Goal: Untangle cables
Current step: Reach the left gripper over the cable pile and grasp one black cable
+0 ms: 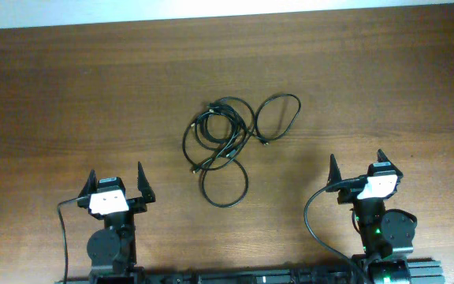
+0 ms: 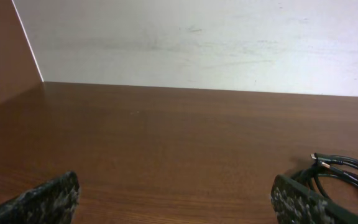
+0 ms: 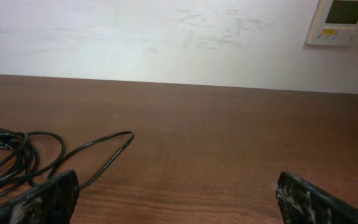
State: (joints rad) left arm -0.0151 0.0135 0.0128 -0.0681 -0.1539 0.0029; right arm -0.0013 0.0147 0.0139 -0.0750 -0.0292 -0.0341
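The cables lie in a tangled heap of thin black loops at the middle of the wooden table, with one loop reaching right and one reaching toward the front. My left gripper is open and empty at the front left, apart from the heap. My right gripper is open and empty at the front right. In the left wrist view the cables show at the right edge behind my finger. In the right wrist view the cables lie at the left, beside my left finger.
The brown wooden table runs back to a white wall. A white wall panel with a small screen hangs at the far right. Thick black wires run from each arm base at the front edge.
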